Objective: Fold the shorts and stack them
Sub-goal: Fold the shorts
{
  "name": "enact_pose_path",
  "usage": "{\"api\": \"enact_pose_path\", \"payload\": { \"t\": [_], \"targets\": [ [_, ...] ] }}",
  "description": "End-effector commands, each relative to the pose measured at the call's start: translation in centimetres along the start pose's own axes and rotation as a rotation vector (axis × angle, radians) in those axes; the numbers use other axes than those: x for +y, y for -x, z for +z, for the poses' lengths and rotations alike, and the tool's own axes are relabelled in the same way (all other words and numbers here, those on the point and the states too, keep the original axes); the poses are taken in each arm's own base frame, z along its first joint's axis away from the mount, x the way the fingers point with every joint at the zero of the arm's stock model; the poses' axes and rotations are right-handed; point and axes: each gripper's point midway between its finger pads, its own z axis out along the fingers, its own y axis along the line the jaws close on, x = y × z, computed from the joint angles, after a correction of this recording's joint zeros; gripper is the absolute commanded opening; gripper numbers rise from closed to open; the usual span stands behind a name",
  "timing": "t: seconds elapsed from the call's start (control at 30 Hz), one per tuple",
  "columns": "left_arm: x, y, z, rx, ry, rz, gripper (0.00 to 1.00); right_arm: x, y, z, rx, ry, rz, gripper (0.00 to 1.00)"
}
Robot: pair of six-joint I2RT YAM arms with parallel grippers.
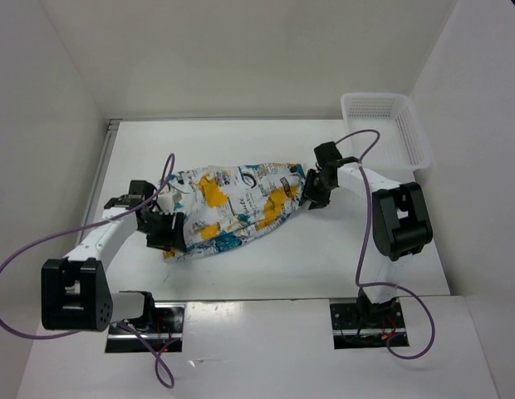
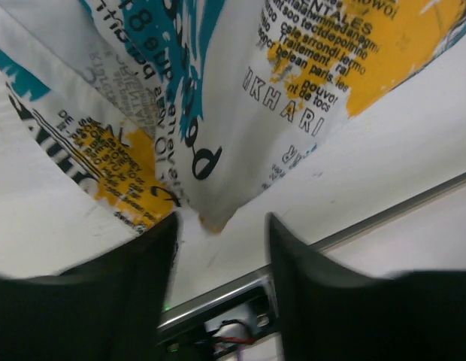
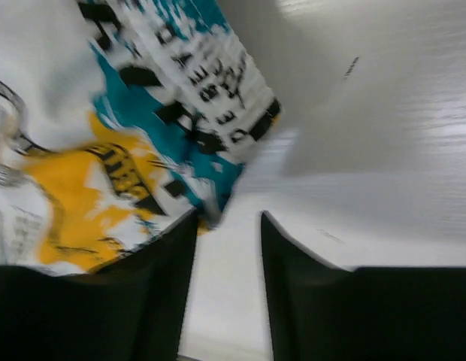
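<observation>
The shorts (image 1: 232,208), white with teal, yellow-orange and black print, lie bunched across the middle of the table. My left gripper (image 1: 168,235) is at their left end, open; in the left wrist view the shorts (image 2: 218,98) hang just beyond my gripper (image 2: 222,233), a fabric corner at the gap but not clamped. My right gripper (image 1: 311,198) is at their right end, open; in the right wrist view the shorts (image 3: 113,143) lie beside the left finger (image 3: 165,256), with bare table between the fingertips (image 3: 227,226).
A white mesh basket (image 1: 382,125) stands at the back right corner. The table's (image 1: 266,145) metal front edge (image 2: 368,218) shows in the left wrist view. White walls enclose the table on three sides. Purple cables loop from both arms.
</observation>
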Motion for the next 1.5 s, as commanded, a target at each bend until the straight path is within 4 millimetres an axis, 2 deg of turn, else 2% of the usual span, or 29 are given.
{"api": "enact_pose_path", "payload": {
  "t": [0.0, 0.03, 0.13, 0.2, 0.23, 0.27, 0.33, 0.43, 0.47, 0.5, 0.53, 0.6, 0.63, 0.7, 0.73, 0.9, 0.93, 0.97, 1.03, 1.07, 1.17, 1.2, 1.3, 1.37, 1.43, 1.47],
  "targets": [
    [0.6, 1.1, -0.1, 0.018, 0.024, -0.014, 0.71, -1.3, -0.6, -0.5, -0.007, -0.053, -0.058, 0.51],
    [0.7, 2.2, -0.6, -0.011, 0.037, -0.002, 0.84, -1.7, -0.6, -0.5, -0.008, -0.072, -0.067, 0.62],
    [0.5, 5.0, -2.2, -0.103, 0.058, 0.035, 0.89, -1.3, 1.2, -2.1, -0.079, -0.093, -0.073, 0.89],
    [0.1, 7.7, -3.6, -0.196, 0.065, 0.071, 0.87, -1.0, 3.3, -3.5, -0.139, -0.08, -0.058, 0.9],
    [-0.2, 9.4, -3.9, -0.259, 0.052, 0.098, 0.84, -0.9, 4.2, -3.7, -0.164, -0.071, -0.039, 0.92],
    [-0.5, 10.4, -4.3, -0.295, 0.042, 0.115, 0.76, -0.4, 4.9, -4.0, -0.178, -0.043, -0.021, 0.92],
    [-0.8, 12.1, -3.4, -0.323, 0.017, 0.14, 0.68, 0.9, 6.2, -3.6, -0.18, 0.019, -0.008, 0.92],
    [-0.3, 13.6, -1.8, -0.334, 0.032, 0.164, 0.71, 2.5, 7.3, -1.7, -0.162, 0.087, -0.006, 0.92],
    [0.0, 13.9, -1.3, -0.333, 0.043, 0.161, 0.71, 2.5, 7.7, -1.1, -0.154, 0.099, -0.009, 0.92],
    [0.2, 14.1, -0.9, -0.33, 0.043, 0.16, 0.71, 2.5, 7.8, 0.4, -0.126, 0.097, -0.028, 0.92],
    [1.3, 13.9, 0.2, -0.299, 0.073, 0.143, 0.72, 2.5, 7.9, 1.0, -0.113, 0.1, -0.038, 0.92],
    [2.1, 13.8, 1.8, -0.266, 0.083, 0.129, 0.7, 2.6, 7.5, 2.3, -0.068, 0.112, -0.056, 0.88],
    [2.4, 13.1, 2.5, -0.24, 0.082, 0.119, 0.7, 3.0, 8.2, 2.2, -0.09, 0.149, -0.072, 0.87],
    [3.0, 13.3, 3.4, -0.239, 0.092, 0.118, 0.68, 3.4, 6.9, 2.9, -0.042, 0.203, -0.073, 0.79],
    [3.2, 12.7, 4.0, -0.218, 0.091, 0.11, 0.67, 3.7, 7.0, 2.8, -0.043, 0.218, -0.077, 0.77],
    [4.2, 11.9, 6.1, -0.155, 0.097, 0.086, 0.64, 4.4, 3.4, 4.7, 0.023, 0.198, -0.146, 0.63],
    [4.3, 11.7, 6.3, -0.144, 0.096, 0.082, 0.64, 5.0, 3.1, 4.8, 0.021, 0.207, -0.162, 0.62],
    [4.4, 11.5, 6.6, -0.134, 0.096, 0.079, 0.64, 4.5, 2.7, 5.3, 0.032, 0.19, -0.157, 0.6],
    [4.8, 11.1, 7.2, -0.114, 0.108, 0.07, 0.63, 4.6, 2.4, 5.6, 0.029, 0.183, -0.157, 0.54],
    [5.0, 10.8, 7.6, -0.103, 0.107, 0.067, 0.63, 4.6, 2.7, 5.6, 0.016, 0.18, -0.159, 0.54],
    [5.1, 10.8, 7.6, -0.103, 0.117, 0.066, 0.63, 3.8, 3.0, 6.0, -0.01, 0.134, -0.137, 0.38],
    [5.1, 10.8, 7.6, -0.103, 0.117, 0.066, 0.63, 4.0, 3.2, 6.0, -0.017, 0.139, -0.124, 0.27],
    [5.0, 11.7, 7.2, -0.123, 0.118, 0.073, 0.63, 4.1, 3.5, 6.1, -0.029, 0.136, -0.1, 0.1],
    [5.0, 12.0, 7.0, -0.126, 0.118, 0.074, 0.63, 4.1, 3.8, 5.8, -0.045, 0.13, -0.102, 0.02],
    [4.7, 13.1, 6.2, -0.139, 0.119, 0.079, 0.63, 3.5, 4.2, 5.5, -0.067, 0.09, -0.088, 0.0],
    [4.6, 13.5, 6.0, -0.143, 0.119, 0.08, 0.65, 3.6, 4.8, 4.6, -0.095, 0.081, -0.089, 0.0]
  ]
}}
